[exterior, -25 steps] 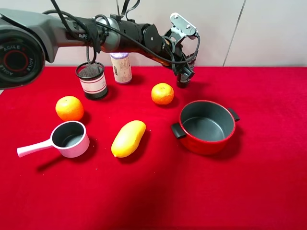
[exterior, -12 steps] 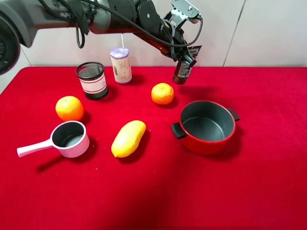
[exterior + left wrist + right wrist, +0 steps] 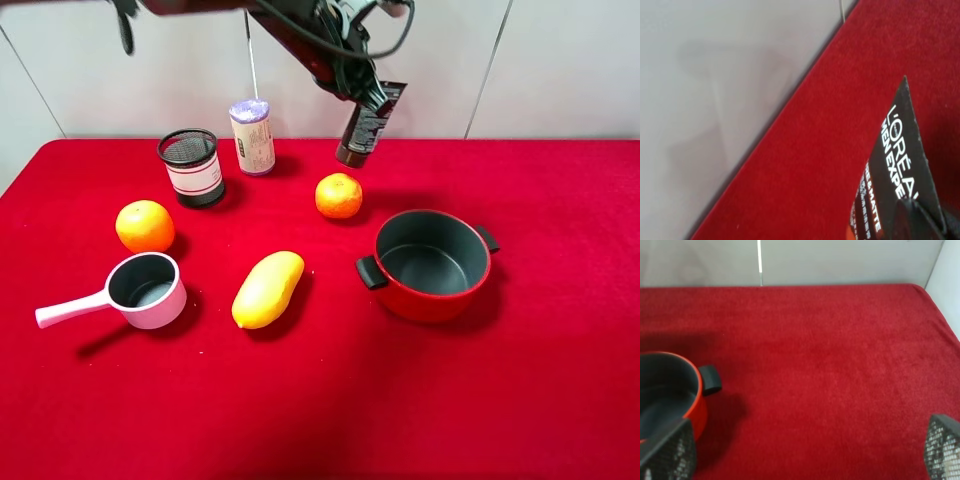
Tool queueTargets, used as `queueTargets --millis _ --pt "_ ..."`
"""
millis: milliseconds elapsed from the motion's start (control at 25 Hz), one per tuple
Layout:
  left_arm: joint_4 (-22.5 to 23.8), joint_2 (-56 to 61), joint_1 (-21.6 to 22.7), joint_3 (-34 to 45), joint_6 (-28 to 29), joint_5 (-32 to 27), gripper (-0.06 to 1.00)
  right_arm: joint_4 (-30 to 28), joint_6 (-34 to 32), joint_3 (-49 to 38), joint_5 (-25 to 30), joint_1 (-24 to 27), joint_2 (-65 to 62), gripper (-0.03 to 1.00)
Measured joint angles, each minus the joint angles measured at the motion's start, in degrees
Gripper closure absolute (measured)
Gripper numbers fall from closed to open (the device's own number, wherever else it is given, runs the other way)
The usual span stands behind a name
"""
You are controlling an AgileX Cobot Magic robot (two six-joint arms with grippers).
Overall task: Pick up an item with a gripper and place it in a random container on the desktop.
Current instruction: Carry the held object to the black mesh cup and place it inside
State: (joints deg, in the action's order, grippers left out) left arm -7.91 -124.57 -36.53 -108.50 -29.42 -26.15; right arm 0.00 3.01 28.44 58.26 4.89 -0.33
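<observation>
The left gripper (image 3: 372,92) clamps the tube (image 3: 360,130) near its flat end, cap down and tilted, aloft over the table's (image 3: 560,400) far edge.

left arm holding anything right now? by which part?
Yes. The left gripper holds the dark tube by its flat upper part, near the crimped end, and the cap end hangs free below. The right gripper holds nothing.

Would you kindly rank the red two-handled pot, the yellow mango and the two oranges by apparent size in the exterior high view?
Red two-handled pot
Yellow mango
Left orange
Orange near the pot
</observation>
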Motion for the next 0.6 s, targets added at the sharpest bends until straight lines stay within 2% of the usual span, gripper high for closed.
queueTargets --millis 200,600 --pt "3.4 4.33 1.12 0.0 2.11 -6.78 0.94 0.0 0.0 0.0 0.0 0.0 0.0 0.27" --pt "5.35 10.69 3.96 0.0 4.07 -16.64 0.94 0.0 0.0 0.0 0.0 0.0 0.0 0.27"
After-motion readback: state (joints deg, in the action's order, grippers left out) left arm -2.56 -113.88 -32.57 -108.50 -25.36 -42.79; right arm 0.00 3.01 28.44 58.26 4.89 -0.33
